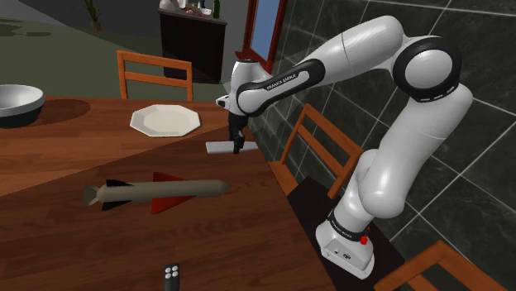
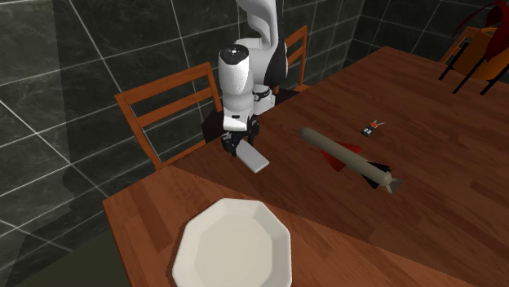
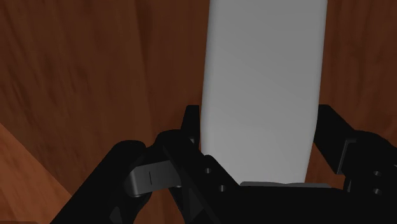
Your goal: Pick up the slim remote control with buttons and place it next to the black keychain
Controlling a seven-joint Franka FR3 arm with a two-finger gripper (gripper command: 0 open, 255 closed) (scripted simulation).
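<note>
The shoulder view gives me the wooden table (image 1: 66,248), the olive rocket model (image 1: 157,193) mid-frame, and a grey bowl (image 1: 15,101) at the left edge. The plain grey remote (image 1: 222,149) lies flat at frame centre, the black keychain (image 1: 171,277) at the bottom edge. The wrist view adds the grip: my pincer (image 3: 257,121) stands remote-wide, fingers (image 3: 191,127) pressed on both its long edges.

Flat pale-grey remote (image 3: 262,76): far end running off-frame; near end disappearing behind the black hand (image 3: 257,130).
Grey bowl (image 1: 15,101): being cropped at the shoulder view's left edge.
</note>
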